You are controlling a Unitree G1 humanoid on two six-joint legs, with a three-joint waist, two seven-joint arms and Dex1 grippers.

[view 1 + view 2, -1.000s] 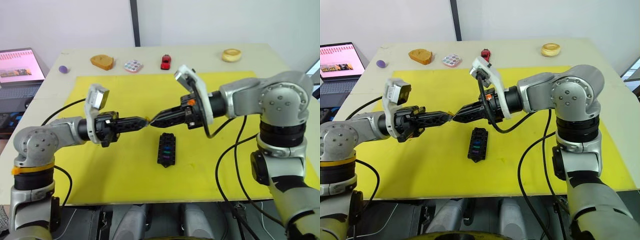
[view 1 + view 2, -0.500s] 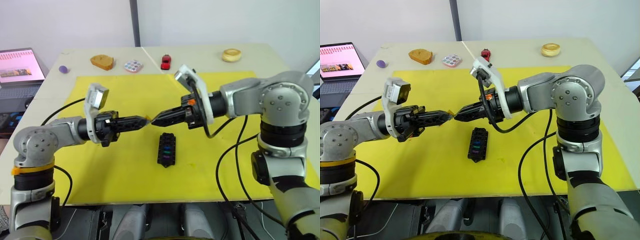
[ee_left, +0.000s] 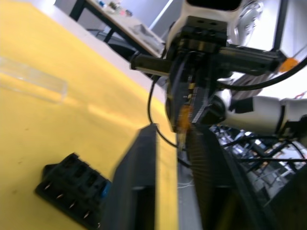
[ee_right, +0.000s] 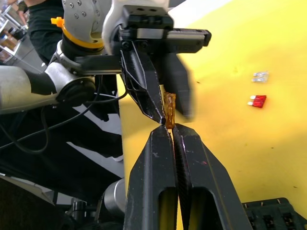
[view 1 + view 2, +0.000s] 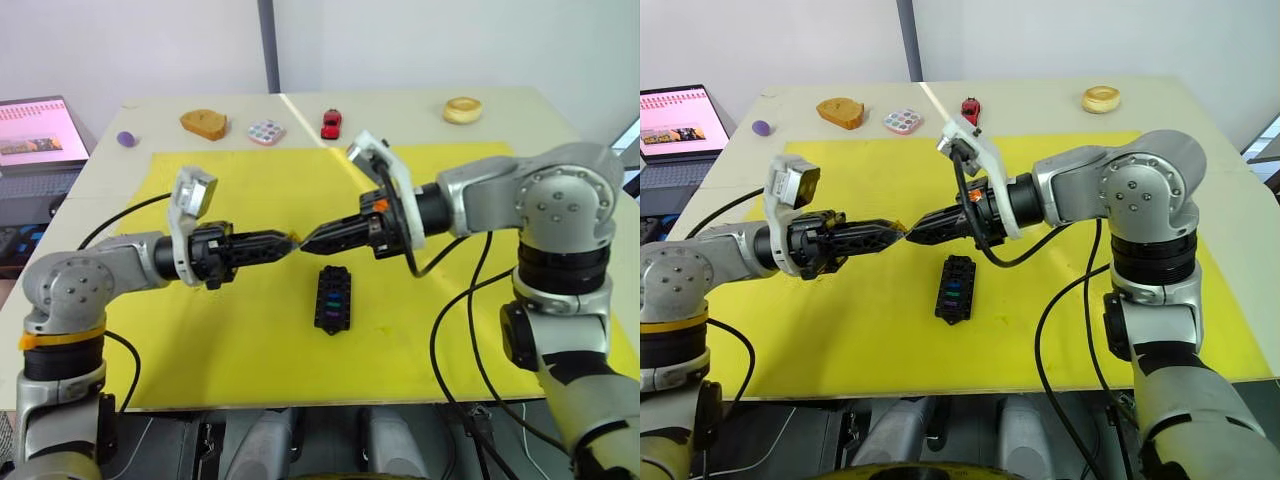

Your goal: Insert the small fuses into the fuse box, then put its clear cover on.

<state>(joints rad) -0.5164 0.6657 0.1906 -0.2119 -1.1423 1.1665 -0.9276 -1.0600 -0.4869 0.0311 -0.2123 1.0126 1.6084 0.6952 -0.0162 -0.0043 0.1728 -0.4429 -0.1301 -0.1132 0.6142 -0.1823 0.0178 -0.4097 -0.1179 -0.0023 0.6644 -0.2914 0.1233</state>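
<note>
My left gripper (image 5: 292, 242) and right gripper (image 5: 306, 241) meet tip to tip above the yellow mat (image 5: 240, 330). A small amber fuse (image 4: 169, 111) stands between them. The right fingers (image 4: 158, 158) are pressed together under the fuse, and the left fingers (image 4: 144, 81) are opening at its sides. Just below them on the mat lies the black fuse box (image 5: 332, 298), with teal, blue and purple fuses in its slots. A red fuse (image 4: 258, 101) and a pale one (image 4: 259, 75) lie loose on the mat. The clear cover (image 3: 31, 84) rests flat on the mat.
Along the back of the table sit a brown bread-like piece (image 5: 204, 123), a pastel tile (image 5: 266, 131), a red toy car (image 5: 331, 123), a yellow ring (image 5: 463, 109) and a purple ball (image 5: 126, 139). A laptop (image 5: 35, 130) stands at the far left.
The left arm has shifted very slightly. Both grippers stay tip to tip with the amber fuse between them.
</note>
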